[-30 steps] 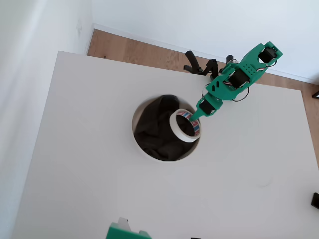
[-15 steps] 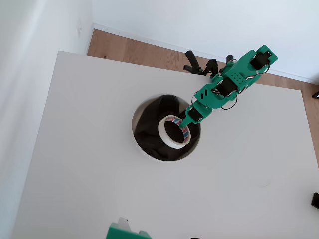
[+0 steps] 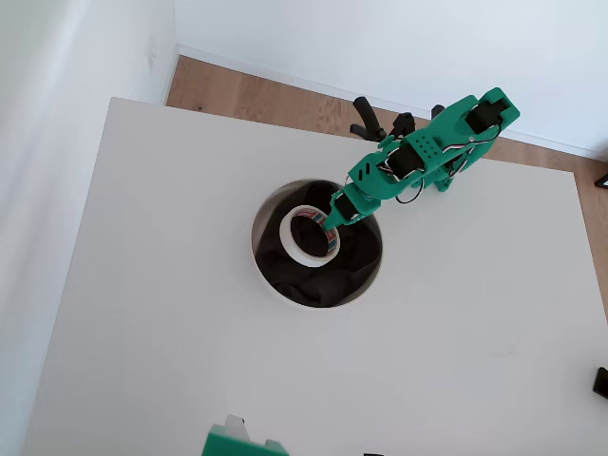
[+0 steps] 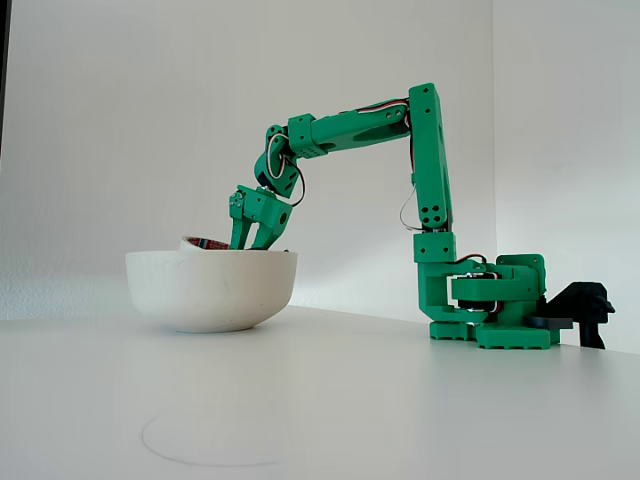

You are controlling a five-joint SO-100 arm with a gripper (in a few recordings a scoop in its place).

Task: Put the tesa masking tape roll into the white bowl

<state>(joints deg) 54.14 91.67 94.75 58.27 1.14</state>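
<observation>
My jaws point(image 3: 332, 219) grip the tape point(image 3: 306, 237) by its wall, holding it inside the bowl point(image 3: 269, 281), just above the dark cloth. It looks light and stiff; that pinch through the ring suits it.

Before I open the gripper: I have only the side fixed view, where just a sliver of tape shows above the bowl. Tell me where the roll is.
Observer: In the overhead view, the tape roll is well inside the rim of the white bowl, a little up and left of its middle.
Operator: Say what lies under it.
Observer: A dark cloth covers the bowl's inside beneath the roll.
Operator: Report the grip.
Observer: The gripper is shut on the roll's right-hand wall.
</observation>
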